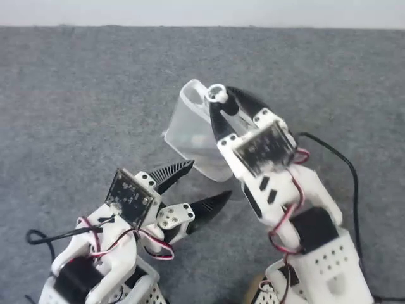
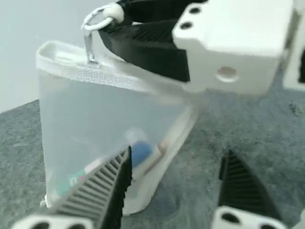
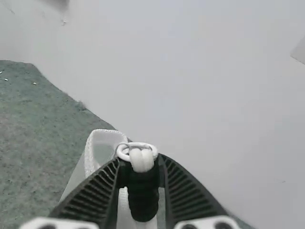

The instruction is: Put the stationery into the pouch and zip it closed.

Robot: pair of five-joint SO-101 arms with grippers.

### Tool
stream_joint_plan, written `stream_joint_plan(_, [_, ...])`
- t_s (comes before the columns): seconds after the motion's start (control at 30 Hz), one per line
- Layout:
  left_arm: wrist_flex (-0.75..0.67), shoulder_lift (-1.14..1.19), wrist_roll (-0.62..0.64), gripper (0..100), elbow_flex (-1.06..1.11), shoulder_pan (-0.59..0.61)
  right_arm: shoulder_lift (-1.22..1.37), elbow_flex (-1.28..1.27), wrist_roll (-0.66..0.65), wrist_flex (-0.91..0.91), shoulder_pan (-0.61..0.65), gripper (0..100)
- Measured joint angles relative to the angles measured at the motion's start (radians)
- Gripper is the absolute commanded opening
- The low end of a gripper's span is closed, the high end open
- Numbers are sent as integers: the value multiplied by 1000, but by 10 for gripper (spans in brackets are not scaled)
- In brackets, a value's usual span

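A coarse grey felt-like tabletop [image 1: 76,95] lies beneath a small pouch [image 1: 190,130] made of clear, frosted soft plastic. The pouch hangs in the air, rounded at the bottom corners, with a woven white zip band along its top edge. Through the cloudy wall the stationery [image 2: 140,153] shows as blurred shapes lying at the bottom: a blue rounded piece, a pale stick-like piece and something with green markings; their exact kinds cannot be told.

The right gripper [image 1: 223,101], with black ribbed fingers on a white plastic body, sits over the top of the pouch. Its fingers are pressed together on the zipper pull [image 1: 217,94], a thin metal ring with a white bead that pokes up just above the fingertips. A slim metal tab hangs from the ring to the slider at one end of the zip band.

The left gripper [image 1: 209,178] hangs beside the pouch, near its lower side, touching nothing. Its two pointed, black ribbed fingers are spread wide apart. Red, white and black wires loop along both white arms.
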State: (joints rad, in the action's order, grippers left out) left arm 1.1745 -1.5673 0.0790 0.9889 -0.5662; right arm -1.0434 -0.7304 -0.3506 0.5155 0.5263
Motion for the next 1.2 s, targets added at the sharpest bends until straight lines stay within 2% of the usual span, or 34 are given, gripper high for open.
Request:
stream_joint_plan(0.2, [0, -2, 0, 280, 12, 5, 124, 114, 0, 23, -2, 7])
stream_joint_plan(0.4, [-14, -2, 0, 280, 12, 173, 132, 224, 0, 160, 54, 7])
stream_joint_plan(0.53, [-21, -2, 0, 280, 12, 224, 138, 299, -2, 203, 71, 7])
stream_joint_plan(0.63, [-9, -2, 0, 282, 11, 215, 186, 338, -20, 207, 72, 7])
stream_joint_plan(0.87, [132, -3, 0, 284, -98, 89, 290, 367, -29, 209, 78, 7])
stream_joint_plan(1.2, [138, -3, 0, 284, -112, 64, 313, 419, -29, 209, 78, 7])
